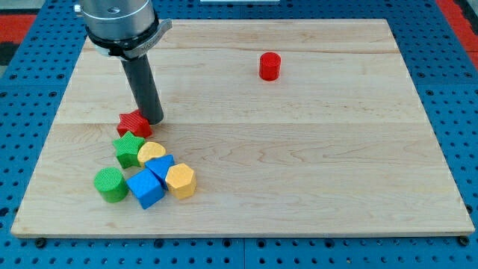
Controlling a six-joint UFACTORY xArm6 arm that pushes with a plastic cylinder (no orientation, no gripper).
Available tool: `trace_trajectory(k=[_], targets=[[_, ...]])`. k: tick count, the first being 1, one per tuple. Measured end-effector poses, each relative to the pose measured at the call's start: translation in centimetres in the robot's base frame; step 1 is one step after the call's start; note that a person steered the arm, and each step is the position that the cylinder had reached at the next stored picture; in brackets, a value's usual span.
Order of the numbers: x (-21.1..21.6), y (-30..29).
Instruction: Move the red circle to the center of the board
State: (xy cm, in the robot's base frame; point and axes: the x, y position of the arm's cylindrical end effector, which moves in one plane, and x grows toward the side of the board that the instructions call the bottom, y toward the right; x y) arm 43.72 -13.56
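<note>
The red circle point(269, 66) is a short red cylinder standing alone on the wooden board point(299, 164), towards the view's top and right of the middle. My tip point(152, 118) is far to its left, touching the right side of a red star point(132, 123). The rod rises from there to the arm's grey end at the view's top left.
Below the red star lies a cluster: a green star point(128, 148), a yellow block point(151, 153), a small blue block point(160, 168), a yellow hexagon point(181, 181), a blue cube point(145, 189) and a green cylinder point(110, 184).
</note>
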Motion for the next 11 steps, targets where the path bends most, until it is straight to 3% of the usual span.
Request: trace_trajectory(k=[5, 7, 8, 11], targets=[[-5.4, 21.9], [-13.1, 23.2], [-14.2, 20.4], [-8.6, 16.2]])
